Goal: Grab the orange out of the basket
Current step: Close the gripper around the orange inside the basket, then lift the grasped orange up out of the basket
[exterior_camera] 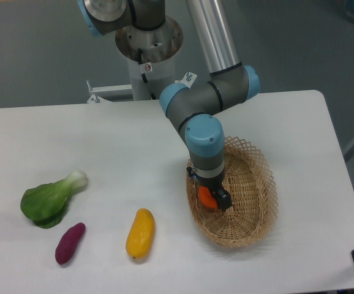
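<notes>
1. Camera view, counter [165, 245]: a white surface is shown carrying all items, with the arm's base mounted behind it.
2. Basket [250, 226]: set on the right part of the counter, long axis running roughly front to back. Its shallow open form leaves access from above.
3. Orange [206, 197]: located inside the basket, against the left wall. Only part of it is seen, the rest being hidden by the end effector.
4. End effector [214, 199]: lowered into the basket from above, wrist roughly vertical. The fingers are seen right at the orange, one dark finger [223, 199] on its right side. Whether they are closed on the fruit or merely around it cannot be told.
5. Step judged in hand: either the release or the moment before a grasp, since the fingers are at the orange and it sits low in the basket.
6. Yellow fruit [140, 233]: oblong, laid on the counter just left of the basket.
7. Purple tuber [70, 243]: laid further left.
8. Leafy green [49, 199]: laid near the tuber, well apart from the basket.
</notes>
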You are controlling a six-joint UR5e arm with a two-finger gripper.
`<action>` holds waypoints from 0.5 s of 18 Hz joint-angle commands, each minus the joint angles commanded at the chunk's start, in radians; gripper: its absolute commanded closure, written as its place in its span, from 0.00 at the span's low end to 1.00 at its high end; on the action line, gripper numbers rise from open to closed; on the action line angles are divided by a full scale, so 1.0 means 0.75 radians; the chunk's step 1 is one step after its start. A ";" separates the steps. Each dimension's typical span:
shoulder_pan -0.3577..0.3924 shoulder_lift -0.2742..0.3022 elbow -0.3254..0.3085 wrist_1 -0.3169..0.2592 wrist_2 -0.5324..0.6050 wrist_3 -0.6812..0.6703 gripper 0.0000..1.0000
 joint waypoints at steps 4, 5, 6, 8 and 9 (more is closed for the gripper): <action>0.000 0.004 0.002 0.000 0.000 0.000 0.20; 0.000 0.004 0.002 0.000 0.000 0.000 0.21; 0.000 0.006 0.004 0.000 0.000 0.000 0.22; 0.002 0.010 0.012 -0.002 0.000 0.000 0.22; 0.004 0.014 0.018 -0.002 0.000 0.000 0.22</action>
